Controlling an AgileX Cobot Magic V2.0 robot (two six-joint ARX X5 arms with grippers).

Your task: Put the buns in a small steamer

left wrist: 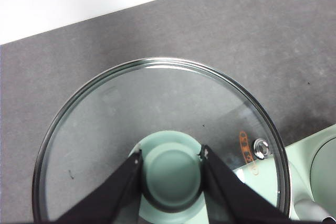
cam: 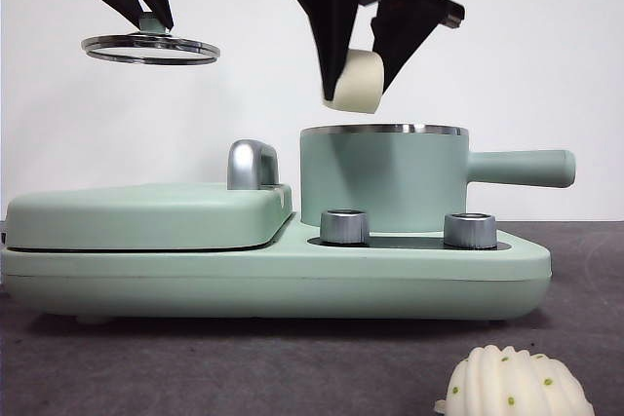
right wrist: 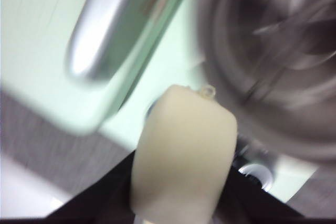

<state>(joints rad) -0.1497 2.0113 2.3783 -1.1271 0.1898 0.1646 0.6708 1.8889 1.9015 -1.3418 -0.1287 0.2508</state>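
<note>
The smooth bun (cam: 357,80) hangs just above the small steamer's (cam: 382,180) open rim, pinched in the right gripper's (cam: 363,65) fingers: the placing step, needing a short descent and release. The left gripper (cam: 148,18) holds the lid (cam: 150,48) aloft. The ribbed bun (cam: 514,384) waits on the desk (cam: 244,362); the steamer's contents are hidden.

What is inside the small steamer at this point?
From the front view the small steamer wall hides its inside. The right gripper holds the smooth bun just above its rim; the right wrist view is too blurred to show contents.
</note>
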